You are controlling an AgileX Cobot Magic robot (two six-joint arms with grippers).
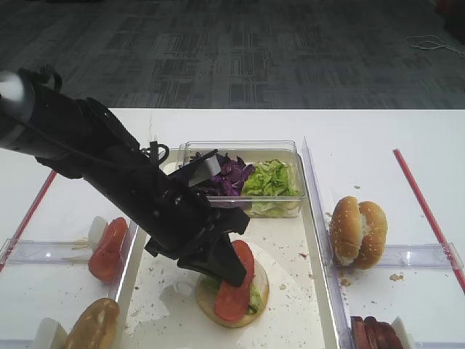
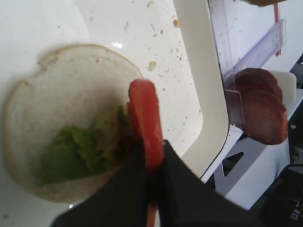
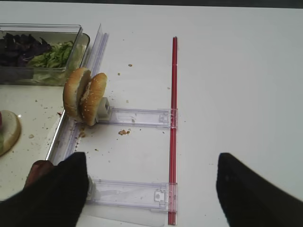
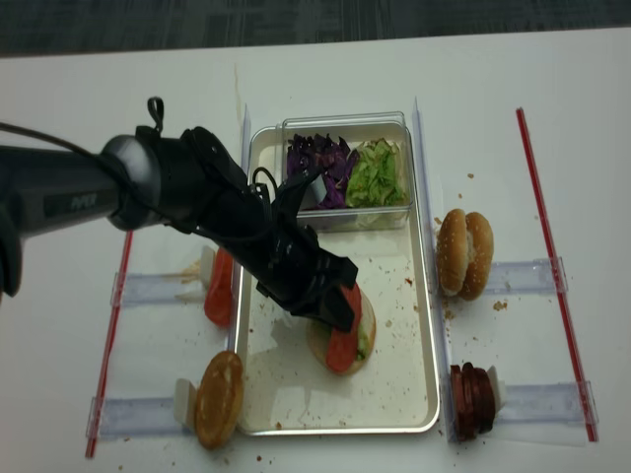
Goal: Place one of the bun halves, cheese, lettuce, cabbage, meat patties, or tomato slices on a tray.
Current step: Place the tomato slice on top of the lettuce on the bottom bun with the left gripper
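Left jaws (image 2: 152,165) clamped on tomato slice (image 2: 144,120), above lettuce (image 2: 78,149) on bun half (image 2: 57,94); right jaws (image 3: 151,184) spread, empty.

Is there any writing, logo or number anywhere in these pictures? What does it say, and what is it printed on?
Left arm: a short pale marking on its dark tube, too blurred to read.
Corner of the left wrist view: a faint pale mark on dark equipment, too small to read.
Tray, clear tub, buns and plastic holders: no text visible.
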